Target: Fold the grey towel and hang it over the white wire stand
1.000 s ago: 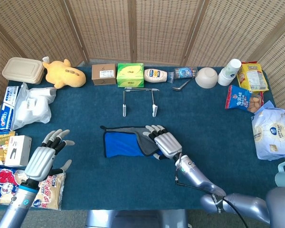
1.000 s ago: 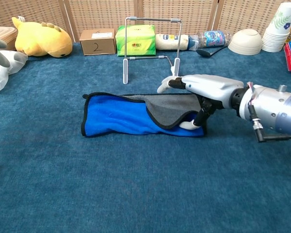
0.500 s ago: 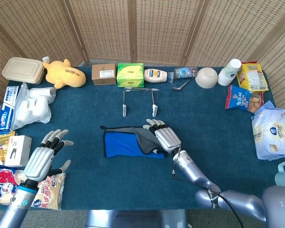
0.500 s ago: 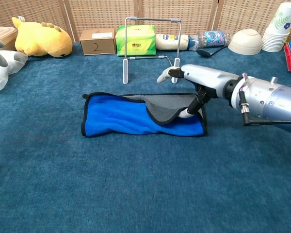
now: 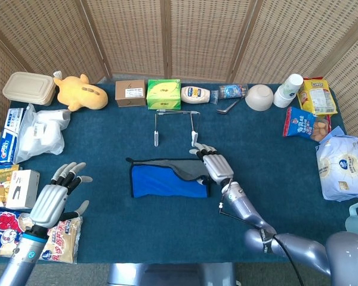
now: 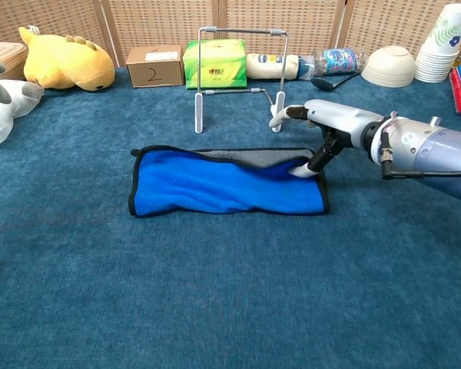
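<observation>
The towel, blue on one side and grey on the other, lies folded in a long strip mid-table. My right hand is at its far right corner and presses only its thumb tip into the fold, the fingers raised. Only a narrow grey band shows along the far edge. The white wire stand stands upright just behind the towel, close to the right hand's fingertips. My left hand hovers at the table's front left, fingers spread, holding nothing.
Along the back edge stand a yellow plush toy, a cardboard box, a green tissue box, a bottle, a bowl and paper cups. Snack bags lie at the right, packets and a white bag at the left.
My right hand has drawn the grey flap back toward the far edge and the stand, uncovering the blue layer. The left hand has stayed put.
</observation>
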